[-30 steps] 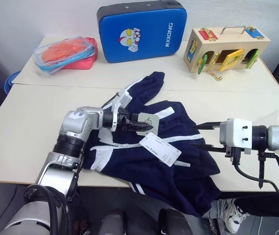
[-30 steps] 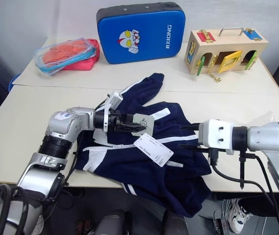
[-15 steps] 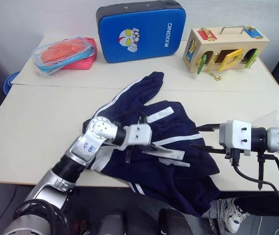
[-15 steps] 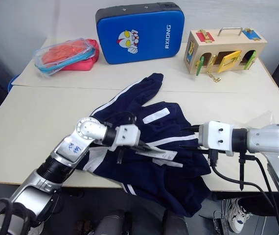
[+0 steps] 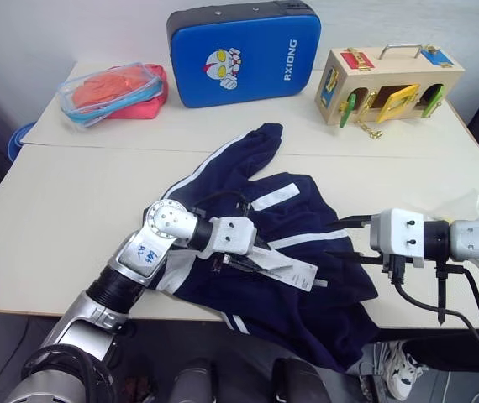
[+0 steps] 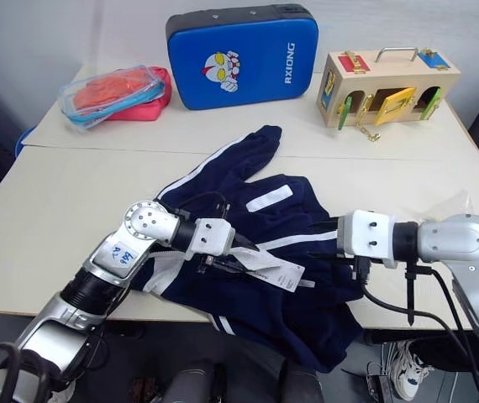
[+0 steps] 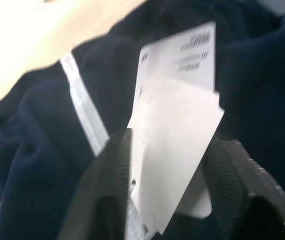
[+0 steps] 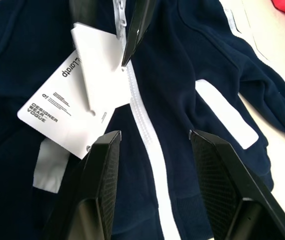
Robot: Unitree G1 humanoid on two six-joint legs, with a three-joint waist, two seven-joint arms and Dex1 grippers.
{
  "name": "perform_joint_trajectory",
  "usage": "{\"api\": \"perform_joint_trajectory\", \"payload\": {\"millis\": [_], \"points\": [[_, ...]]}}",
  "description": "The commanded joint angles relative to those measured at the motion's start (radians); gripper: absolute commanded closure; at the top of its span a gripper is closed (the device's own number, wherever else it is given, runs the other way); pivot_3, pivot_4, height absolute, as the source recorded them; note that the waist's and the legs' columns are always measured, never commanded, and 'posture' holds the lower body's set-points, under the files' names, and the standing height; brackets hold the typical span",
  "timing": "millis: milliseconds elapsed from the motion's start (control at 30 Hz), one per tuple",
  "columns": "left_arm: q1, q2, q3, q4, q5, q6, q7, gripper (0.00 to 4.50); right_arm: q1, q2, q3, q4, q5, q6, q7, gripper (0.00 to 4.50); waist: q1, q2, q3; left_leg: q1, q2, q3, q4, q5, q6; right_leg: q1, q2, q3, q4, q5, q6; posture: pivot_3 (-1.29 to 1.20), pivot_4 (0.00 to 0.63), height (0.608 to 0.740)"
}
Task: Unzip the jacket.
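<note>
Jacket (image 5: 290, 252) lies crumpled on counter (image 5: 46, 218), sleeve pointing toward far edge, hem overhanging near edge. Left gripper (image 5: 260, 261) spread around hang tags (image 5: 294, 270). Right gripper (image 8: 155, 145) released, holding nothing.

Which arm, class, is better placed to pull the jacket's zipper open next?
Probably the left. The left gripper is already at the hang tags on the jacket front, beside the white zipper. The right gripper hovers open at the jacket's edge, farther from the tags.
</note>
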Motion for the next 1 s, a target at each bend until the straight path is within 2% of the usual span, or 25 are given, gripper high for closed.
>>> {"api": "perform_joint_trajectory", "payload": {"millis": [33,133,233,300,400,500,733,1000], "points": [[0.012,0.039,0.07,-0.11,-0.125,0.15,-0.042,1.01,0.006,-0.009,-0.004,-0.028,-0.001,-0.025,0.013,2.24,0.0,0.0,0.0,0.0,0.0,-0.001,0.0,0.0,0.0,0.0,0.0,0.0,0.0,0.0,0.0,0.0,0.15,0.74],[0.018,0.132,0.141,-0.181,-0.254,0.285,-0.123,0.1,0.027,-0.013,-0.005,-0.072,-0.002,-0.037,0.02,2.24,-0.004,0.0,0.0,0.0,0.0,-0.002,0.0,0.0,0.0,0.0,0.0,0.0,0.0,0.0,0.0,0.0,0.15,0.74],[0.011,0.213,0.199,-0.169,-0.292,0.323,-0.159,0.1,0.049,0.003,0.01,-0.132,-0.008,-0.029,0.003,2.24,-0.003,0.0,0.0,0.0,0.001,-0.004,-0.001,0.0,0.0,0.0,0.0,0.0,0.0,0.0,0.0,0.0,0.15,0.74],[0.008,0.275,0.223,-0.11,-0.255,0.264,-0.19,0.1,0.076,0.023,0.043,-0.169,-0.036,-0.041,-0.019,2.24,-0.002,0.0,0.0,0.001,0.001,-0.004,0.0,0.0,0.0,0.0,0.0,0.001,0.0,0.0,0.0,0.0,0.15,0.74],[0.004,0.314,0.218,-0.001,-0.182,0.136,-0.204,0.1,0.118,0.049,0.1,-0.177,-0.103,-0.079,-0.047,2.24,0.001,0.0,0.0,0.001,0.0,-0.002,0.0,0.0,0.0,0.0,0.0,0.0,0.0,0.0,0.0,0.0,0.15,0.74],[-0.005,0.312,0.216,0.09,-0.138,0.054,-0.202,0.1,0.154,0.097,0.165,-0.195,-0.147,-0.075,-0.091,2.24,0.004,0.0,0.0,0.0,0.0,-0.001,0.0,0.0,0.0,0.001,0.0,-0.001,-0.001,0.0,0.0,0.0,0.15,0.74],[-0.011,0.275,0.225,0.096,-0.128,0.051,-0.182,0.1,0.105,0.212,0.268,-0.108,-0.333,-0.168,-0.221,2.24,-0.004,-0.001,0.0,0.0,0.0,-0.001,0.0,0.0,-0.001,0.0,0.0,-0.001,0.0,0.0,0.0,0.0,0.15,0.74],[-0.008,0.28,0.235,0.109,-0.119,0.039,-0.17,0.1,0.093,0.276,0.292,-0.063,-0.416,-0.261,-0.298,2.24,-0.004,-0.001,0.0,0.0,0.0,-0.001,-0.001,0.0,-0.001,0.0,0.0,-0.001,0.0,0.0,0.0,0.0,0.15,0.74]]}}
